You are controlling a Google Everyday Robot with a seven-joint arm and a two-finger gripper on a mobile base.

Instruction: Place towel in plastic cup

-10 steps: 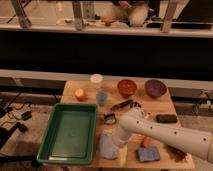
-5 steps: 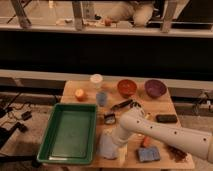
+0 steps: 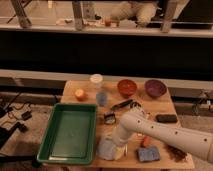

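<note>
A pale blue-grey towel [image 3: 105, 148] lies crumpled at the table's front edge, just right of the green tray. My gripper [image 3: 116, 146] is at the end of the white arm [image 3: 165, 132], which reaches in from the right. The gripper is down on or just above the towel's right side. A bluish translucent plastic cup [image 3: 101, 98] stands upright in the middle of the table, well behind the towel. A white cup [image 3: 96, 80] stands behind it at the table's back edge.
A green tray [image 3: 70, 132] fills the table's left half. An orange [image 3: 80, 94], a red bowl [image 3: 127, 87] and a purple bowl [image 3: 155, 88] stand at the back. A black utensil [image 3: 122, 105], a small dark object [image 3: 109, 118], a black bar [image 3: 166, 118] and a blue sponge [image 3: 148, 154] lie nearby.
</note>
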